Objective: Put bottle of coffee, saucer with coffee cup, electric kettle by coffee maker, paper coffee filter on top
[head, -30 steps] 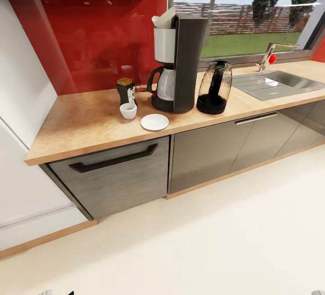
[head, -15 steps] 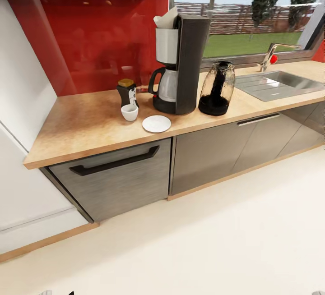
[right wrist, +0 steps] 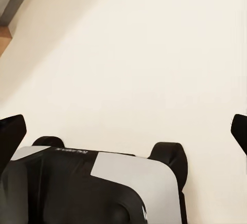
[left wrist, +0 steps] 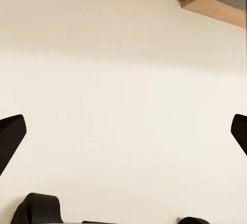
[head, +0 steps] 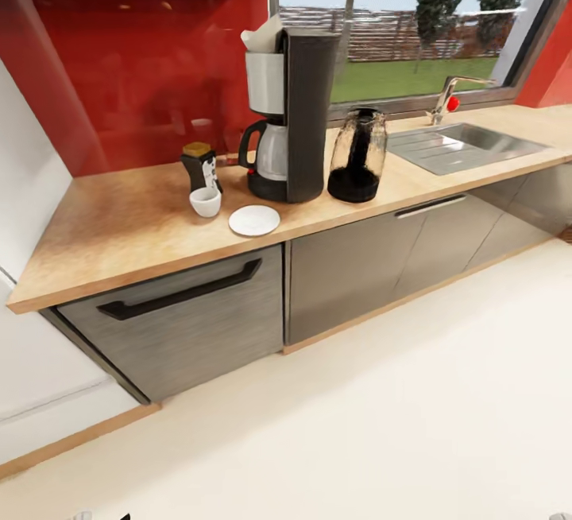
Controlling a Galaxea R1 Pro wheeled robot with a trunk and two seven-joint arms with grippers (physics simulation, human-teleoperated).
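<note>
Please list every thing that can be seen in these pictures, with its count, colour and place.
Tall dark grey coffee maker: one, on the light wood-grain countertop.
Off-white paper coffee filter: one, on top of the coffee maker.
Smoky glass electric kettle: one, beside the coffee maker, sink side.
Dark coffee bottle with yellow lid: one, on the coffee maker's other side.
White coffee cup: one, on the countertop before the bottle, off the saucer.
White saucer: one, bare, near the counter edge.
Steel sink: one, under the window.
Left gripper: black fingers wide apart, over cream floor.
Right gripper: same.
</note>
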